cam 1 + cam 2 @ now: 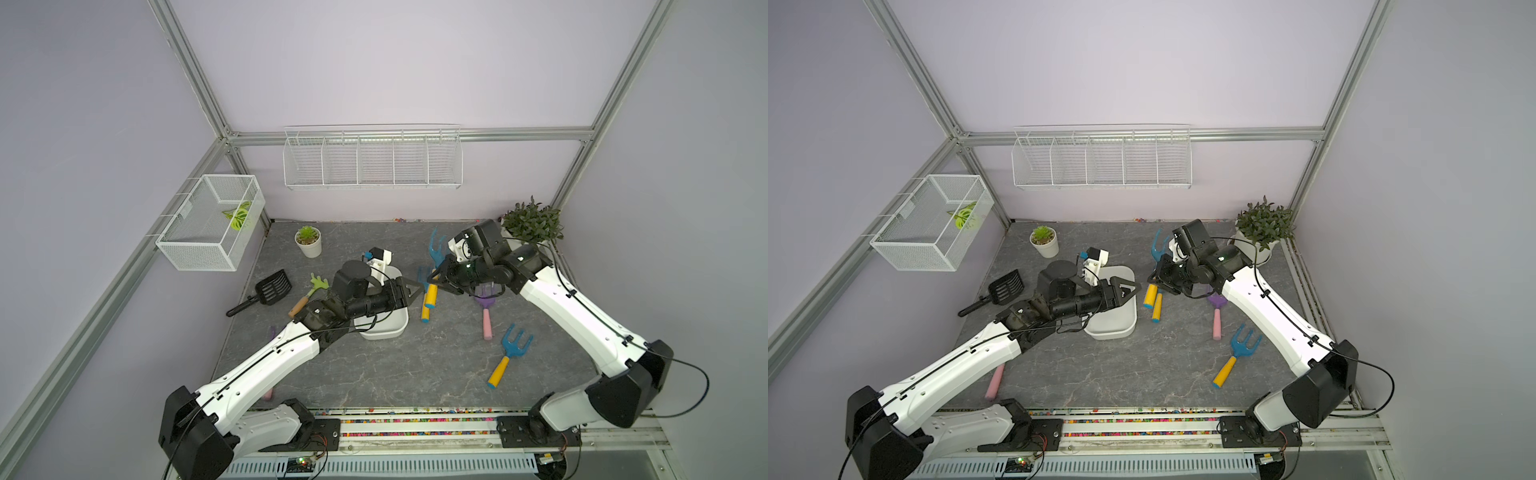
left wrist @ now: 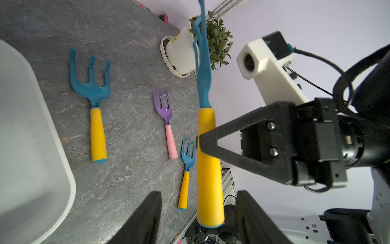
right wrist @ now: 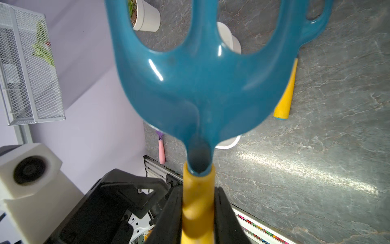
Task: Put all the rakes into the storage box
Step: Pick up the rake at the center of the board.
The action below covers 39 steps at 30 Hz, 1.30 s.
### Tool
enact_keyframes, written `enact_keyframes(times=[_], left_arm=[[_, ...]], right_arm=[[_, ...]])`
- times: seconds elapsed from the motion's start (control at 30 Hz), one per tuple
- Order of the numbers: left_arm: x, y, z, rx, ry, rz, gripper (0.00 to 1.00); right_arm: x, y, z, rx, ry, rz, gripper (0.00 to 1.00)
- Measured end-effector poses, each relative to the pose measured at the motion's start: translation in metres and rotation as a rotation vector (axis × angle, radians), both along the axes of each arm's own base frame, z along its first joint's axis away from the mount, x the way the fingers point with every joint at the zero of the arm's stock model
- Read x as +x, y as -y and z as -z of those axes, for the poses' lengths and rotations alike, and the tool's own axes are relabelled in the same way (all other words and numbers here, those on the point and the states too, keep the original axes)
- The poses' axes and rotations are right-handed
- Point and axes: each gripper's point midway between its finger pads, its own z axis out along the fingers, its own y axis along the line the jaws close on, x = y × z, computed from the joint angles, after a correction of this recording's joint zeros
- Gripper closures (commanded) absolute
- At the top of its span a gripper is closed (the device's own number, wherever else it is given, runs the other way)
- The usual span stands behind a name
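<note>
The rake with a blue three-pronged plastic head and a yellow handle (image 2: pixel 209 179) is clamped by its handle in the right gripper (image 1: pixel 435 284), whose jaws press on the handle from both sides. The rake hangs clear of the grey marbled worktop (image 1: pixel 374 365), prongs pointing toward the far edge, above the strip just right of the shallow white plastic storage box (image 1: pixel 386 332) near the worktop's middle. The left gripper (image 1: pixel 415 296) hovers over the far right part of the box with its jaws apart and nothing between them, its fingertips just beside the free end of the handle. A second blue-and-yellow rake (image 1: pixel 427 309) lies flat on the worktop below the held one.
</note>
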Motion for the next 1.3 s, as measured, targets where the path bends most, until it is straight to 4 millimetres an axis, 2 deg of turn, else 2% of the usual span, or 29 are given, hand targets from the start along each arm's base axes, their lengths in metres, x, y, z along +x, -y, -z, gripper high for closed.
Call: enact_keyframes(times=[0.13,0.33,0.57,0.8,0.97,1.03,1.2,1.3], left_arm=[[-0.003,0.004,0.005,0.004,-0.016,0.03,0.39],[-0.01,0.01,0.009,0.0,-0.037,0.088,0.4],[-0.013,0.017,0.022,0.014,-0.074,0.132,0.54],[-0.014,0.019,0.024,0.013,-0.085,0.143,0.65],[-0.013,0.02,0.026,0.009,-0.107,0.137,0.83],[-0.013,0.02,0.027,0.009,-0.112,0.135,0.87],[-0.011,0.022,0.025,-0.006,-0.122,0.126,1.0],[-0.01,0.022,0.025,-0.012,-0.133,0.111,1.0]], right_arm=[[0.0,-0.009,0.002,0.006,-0.008,-0.011,1.0],[0.001,-0.012,0.002,0.005,-0.009,-0.014,1.0],[-0.002,-0.017,0.002,0.003,-0.006,-0.027,1.0],[-0.003,-0.02,0.0,-0.008,0.009,-0.03,1.0],[-0.003,-0.019,0.002,-0.029,0.022,-0.026,1.0],[-0.003,-0.018,0.003,-0.039,0.026,-0.025,0.9],[-0.001,-0.016,0.004,-0.054,0.042,-0.022,0.49],[0.001,-0.012,0.003,-0.073,0.065,-0.016,0.36]])
